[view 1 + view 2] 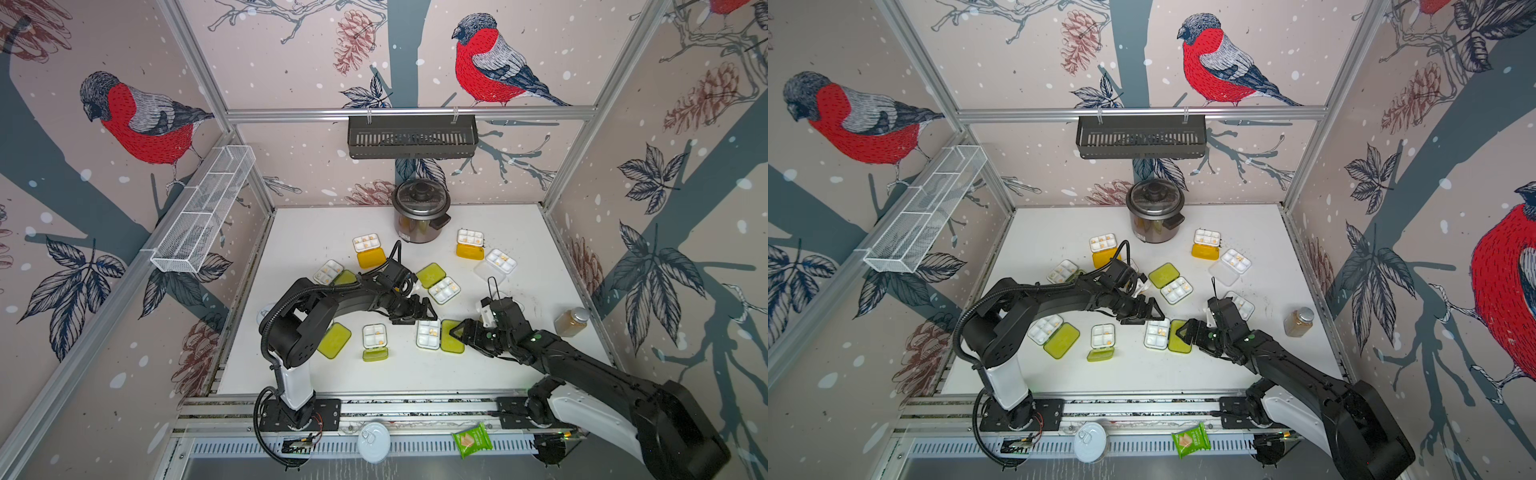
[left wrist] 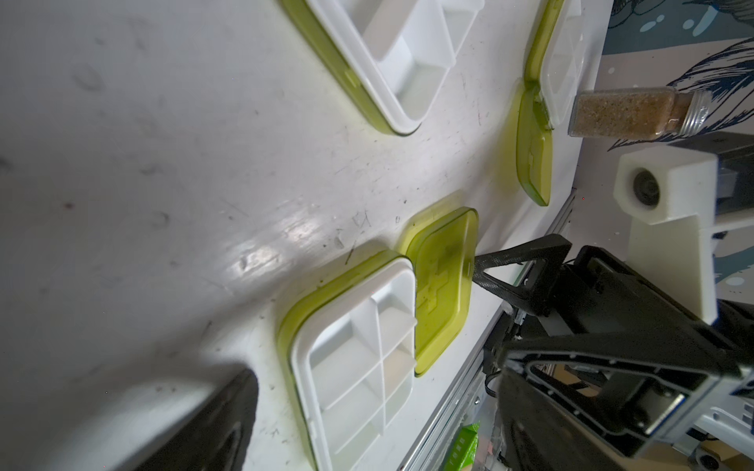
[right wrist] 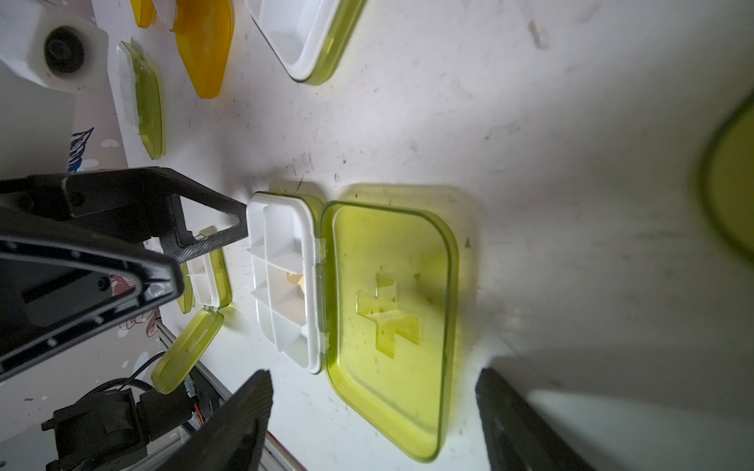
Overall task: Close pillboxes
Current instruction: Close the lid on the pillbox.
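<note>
9 pillboxes (image 1: 1206,237) counted in front of the pot (image 1: 420,210), all open: 5 green lids, 2 orange, 2 clear, with 1 clear box partly hidden. Each has a white 6-compartment tray, and several hold small yellow pills (image 1: 433,331). The worked pillbox (image 1: 428,334) lies well in front of the pot, its long axis roughly toward it. Its green lid (image 3: 391,301) lies flat, opened toward the right gripper (image 3: 373,383), whose fingers straddle the lid, gripping nothing. Left gripper (image 1: 417,314) is spread wide and empty, 1 fingertip at the tray's edge.
</note>
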You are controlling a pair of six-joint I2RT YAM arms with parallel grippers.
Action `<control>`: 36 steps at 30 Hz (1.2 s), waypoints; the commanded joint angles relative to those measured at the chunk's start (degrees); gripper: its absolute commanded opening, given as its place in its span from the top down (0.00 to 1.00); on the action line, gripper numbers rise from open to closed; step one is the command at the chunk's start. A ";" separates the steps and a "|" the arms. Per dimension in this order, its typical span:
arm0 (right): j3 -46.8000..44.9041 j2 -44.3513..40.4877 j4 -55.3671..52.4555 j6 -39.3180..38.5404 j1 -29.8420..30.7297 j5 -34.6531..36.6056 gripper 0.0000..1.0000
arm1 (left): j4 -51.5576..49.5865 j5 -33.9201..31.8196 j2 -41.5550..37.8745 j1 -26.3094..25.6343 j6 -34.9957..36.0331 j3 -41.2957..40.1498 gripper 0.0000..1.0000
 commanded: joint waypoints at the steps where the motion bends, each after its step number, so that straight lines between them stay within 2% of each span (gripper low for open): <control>1: -0.41 -0.27 0.89 0.67 -0.08 -0.05 0.19 | 0.70 1.80 0.48 -0.03 -0.54 -0.08 0.09; 5: -2.17 -0.11 4.51 2.22 -0.29 -1.63 0.19 | 0.43 1.54 0.13 -0.11 -0.20 -0.08 0.08; 36: -2.25 -3.70 9.56 3.20 -0.70 -6.78 0.18 | -0.59 1.16 1.19 -0.70 0.62 0.71 0.08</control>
